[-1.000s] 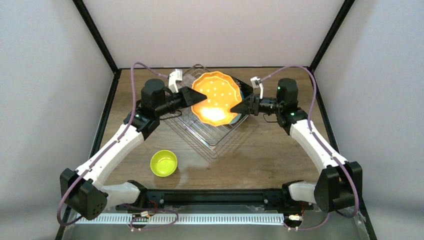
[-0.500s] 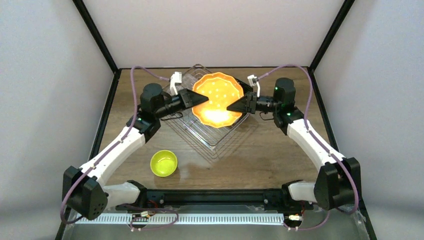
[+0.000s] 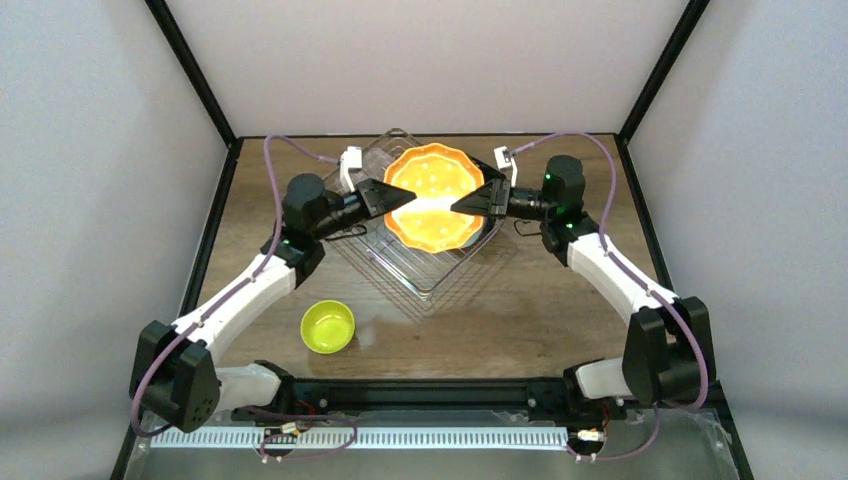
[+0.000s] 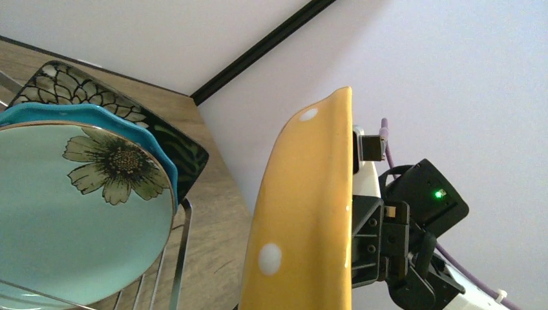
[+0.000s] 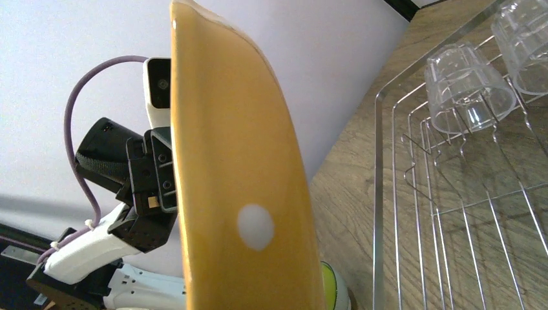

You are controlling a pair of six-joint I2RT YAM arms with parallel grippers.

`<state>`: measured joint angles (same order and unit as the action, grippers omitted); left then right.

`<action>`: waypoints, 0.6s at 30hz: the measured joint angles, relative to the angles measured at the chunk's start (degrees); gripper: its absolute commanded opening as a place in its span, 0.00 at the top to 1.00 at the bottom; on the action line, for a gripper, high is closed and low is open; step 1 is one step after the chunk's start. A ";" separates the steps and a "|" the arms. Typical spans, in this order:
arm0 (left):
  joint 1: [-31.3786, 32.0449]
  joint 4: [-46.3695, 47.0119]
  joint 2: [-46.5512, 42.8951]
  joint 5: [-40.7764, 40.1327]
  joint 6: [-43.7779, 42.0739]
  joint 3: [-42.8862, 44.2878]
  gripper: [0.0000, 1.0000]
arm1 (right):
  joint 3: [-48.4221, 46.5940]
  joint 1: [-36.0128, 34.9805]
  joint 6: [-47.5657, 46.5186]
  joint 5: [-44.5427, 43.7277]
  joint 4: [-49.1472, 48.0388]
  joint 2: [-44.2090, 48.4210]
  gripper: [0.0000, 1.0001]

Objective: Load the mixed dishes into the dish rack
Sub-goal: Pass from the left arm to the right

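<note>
edgewise in left gripper [image 3: 404, 197]: orange plate [image 3: 433, 207]

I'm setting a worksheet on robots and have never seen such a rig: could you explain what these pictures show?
Two robot arms, bolted at the near edge of a wooden table, each end in a two-finger gripper. One picture comes from a camera above; the others from wrist cameras. The left gripper holds an orange dotted plate by its rim above the wire dish rack; the right gripper meets the opposite rim, grip unclear. In the rack stand a mint flower plate, a teal plate, a black floral plate and upside-down glasses. A yellow-green bowl sits on the table.
</note>
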<state>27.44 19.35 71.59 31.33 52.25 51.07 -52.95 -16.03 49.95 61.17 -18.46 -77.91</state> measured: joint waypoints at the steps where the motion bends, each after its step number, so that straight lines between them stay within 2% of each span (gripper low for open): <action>1: -0.22 0.39 0.52 0.09 0.24 -0.02 0.97 | 0.00 -0.04 0.24 -0.17 -0.20 -0.42 0.98; 3: -0.52 0.81 1.33 0.17 0.72 -0.02 0.94 | 0.00 -0.04 0.66 -0.37 -0.46 -1.09 0.99; 4: -0.61 0.96 1.57 0.24 0.92 -0.02 0.87 | 0.00 -0.04 0.90 -0.57 -0.50 -1.22 0.99; 5: -0.68 1.11 1.81 0.26 1.11 -0.02 0.73 | 0.00 -0.04 0.98 -0.66 -0.52 -1.33 0.99; 6: -0.70 1.11 1.97 0.24 1.20 -0.02 0.51 | 0.00 -0.04 1.07 -0.74 -0.50 -1.40 0.99; 10: -0.66 -1.14 2.34 -0.46 2.54 0.83 0.19 | -0.17 -0.31 -1.11 -1.14 -0.61 -1.44 0.99; 14: -0.50 -5.09 2.27 -2.82 4.28 1.92 0.04 | -1.53 -0.76 -6.19 -2.67 1.29 -1.44 0.99; 18: -0.48 -7.74 2.27 -5.38 5.01 2.51 0.00 | -4.22 -1.55 -10.95 -4.92 6.21 -1.44 0.99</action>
<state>26.96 11.62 73.87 25.96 57.25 53.58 -57.17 -17.58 39.00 56.25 -12.25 -79.35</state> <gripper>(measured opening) 0.987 0.440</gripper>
